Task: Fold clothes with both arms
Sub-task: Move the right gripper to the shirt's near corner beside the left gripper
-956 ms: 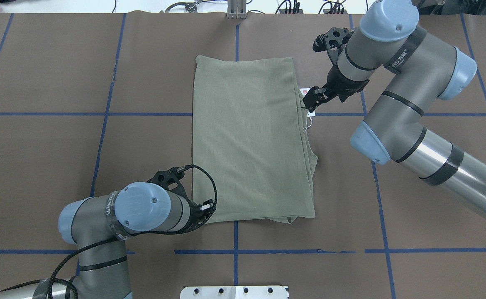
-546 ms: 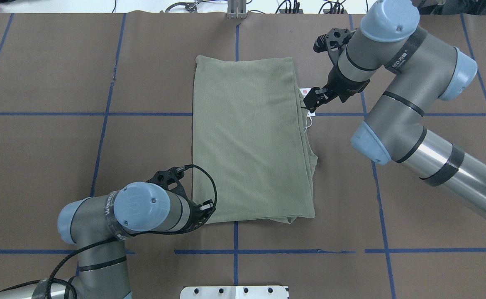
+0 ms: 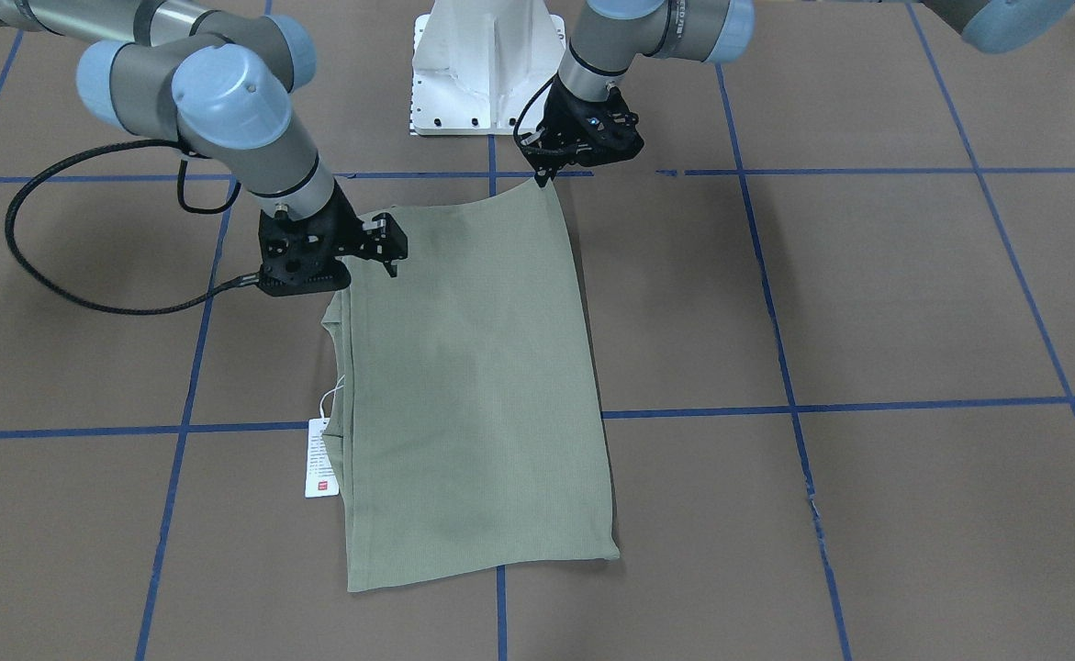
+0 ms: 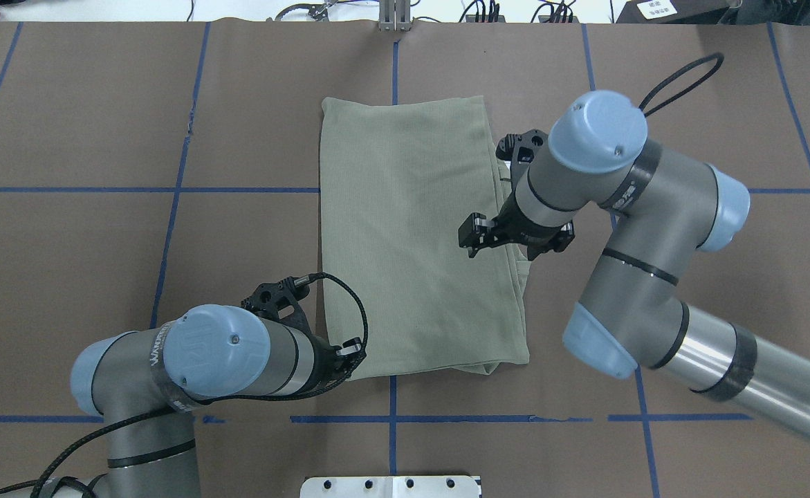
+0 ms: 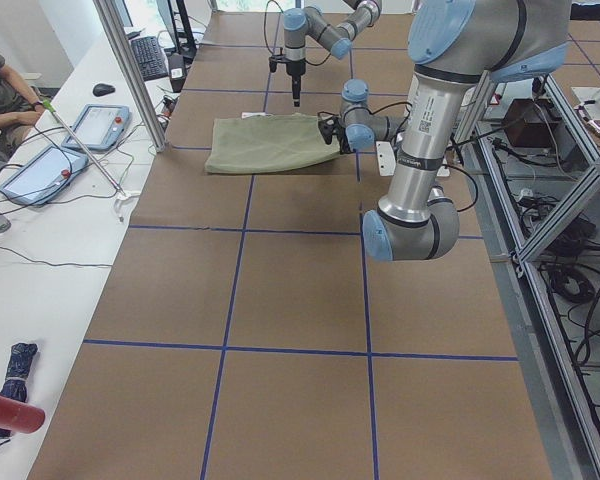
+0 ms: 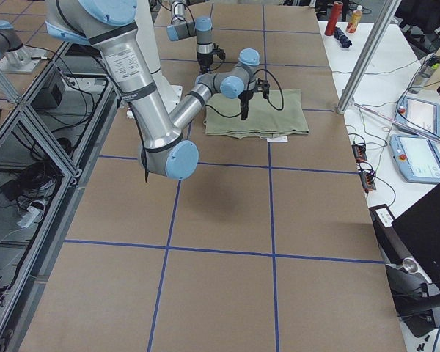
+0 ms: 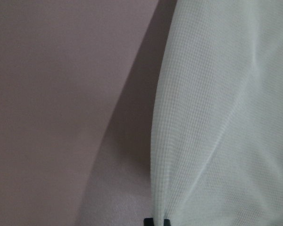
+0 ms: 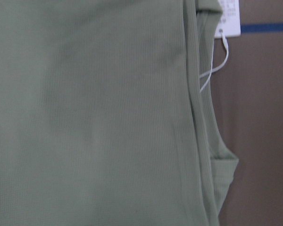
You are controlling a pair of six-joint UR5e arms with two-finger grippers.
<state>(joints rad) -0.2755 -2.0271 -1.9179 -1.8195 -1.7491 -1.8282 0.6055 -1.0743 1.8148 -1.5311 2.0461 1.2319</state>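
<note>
The clothes, a pale sage-green shirt [image 4: 418,235] [image 3: 473,386], lie folded into a long rectangle mid-table. Its white hang tag [image 3: 321,459] [image 8: 228,19] sticks out at the robot's right side. My left gripper [image 4: 351,354] [image 3: 542,176] is shut on the shirt's near-left corner, which is pinched up slightly. In the left wrist view its tips [image 7: 155,221] meet on the fabric edge. Hovering over the shirt near its right edge, my right gripper [image 4: 472,241] [image 3: 388,252] looks open and holds nothing. No fingers show in the right wrist view, only the shirt [image 8: 94,117].
The white pedestal base [image 3: 487,64] [image 4: 391,486] stands at the robot's side of the table. Blue tape lines [image 4: 169,189] cross the brown cover. A person [image 5: 0,90] sits at a side bench with tablets [image 5: 105,125] beyond the far edge.
My right arm has swung from the hang tag at the shirt's right edge toward the robot, and its gripper is now over the shirt. The left arm has shifted slightly, still at the corner.
</note>
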